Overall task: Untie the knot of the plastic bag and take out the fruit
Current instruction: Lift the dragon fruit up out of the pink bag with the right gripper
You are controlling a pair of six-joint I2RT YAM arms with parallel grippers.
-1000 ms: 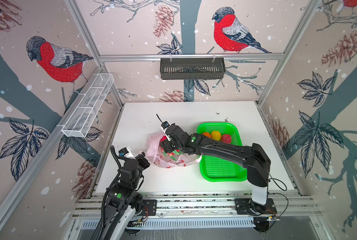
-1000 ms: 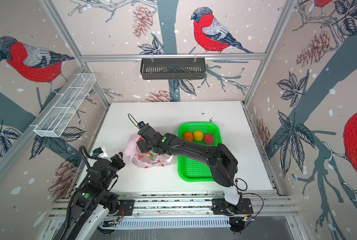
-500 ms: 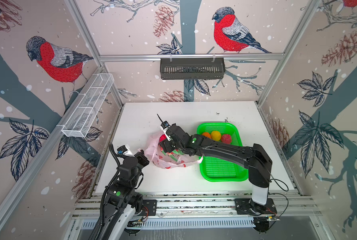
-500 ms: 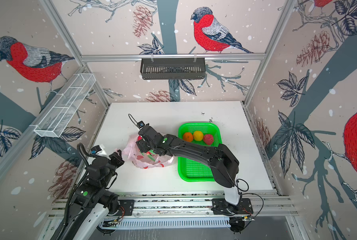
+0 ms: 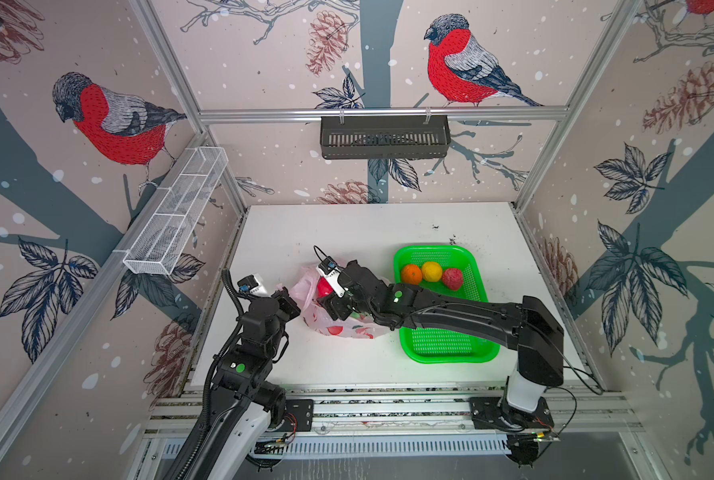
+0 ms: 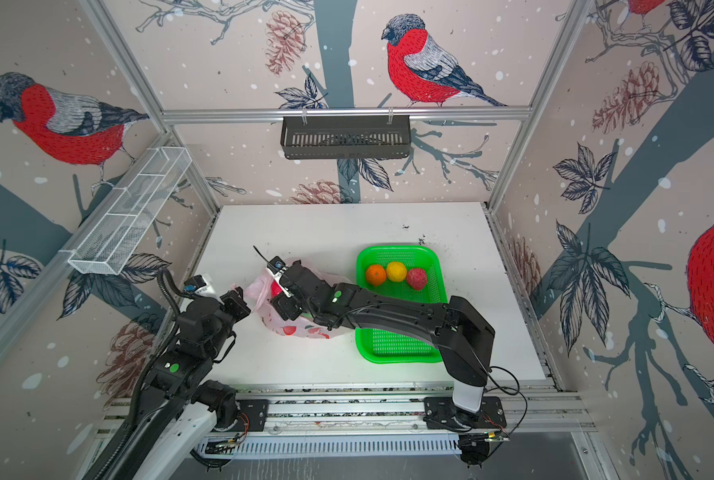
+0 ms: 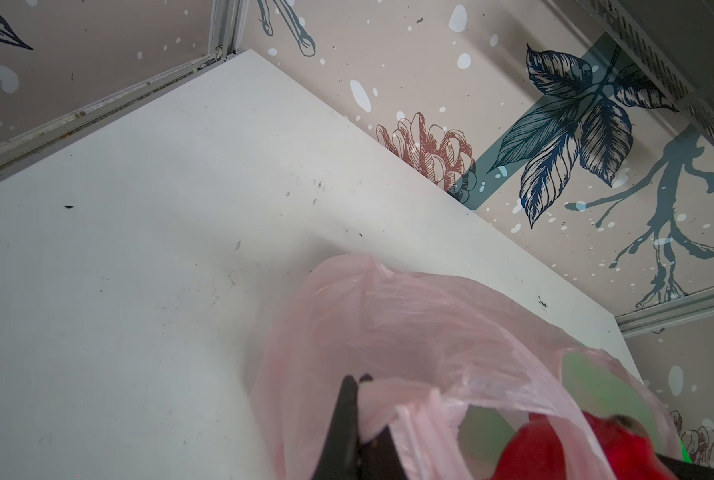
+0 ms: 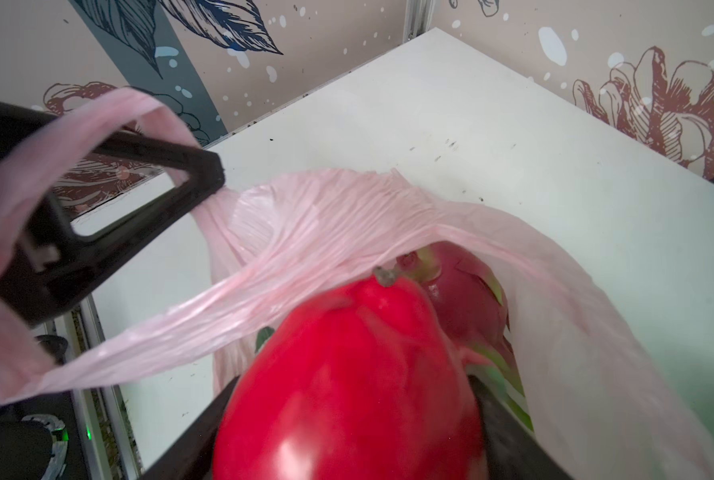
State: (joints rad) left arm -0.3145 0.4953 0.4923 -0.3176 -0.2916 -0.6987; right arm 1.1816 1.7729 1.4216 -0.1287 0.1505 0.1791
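Tabletop with pink plastic bag

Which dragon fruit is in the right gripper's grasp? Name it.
The bright red dragon fruit, clamped between the right gripper's fingers; the darker dragon fruit with green-tipped scales lies behind it, ungripped.

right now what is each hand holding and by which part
Left hand pinches the pink plastic bag at the base of a loop handle. Right hand grips a red dragon fruit across its sides, in the bag's mouth.
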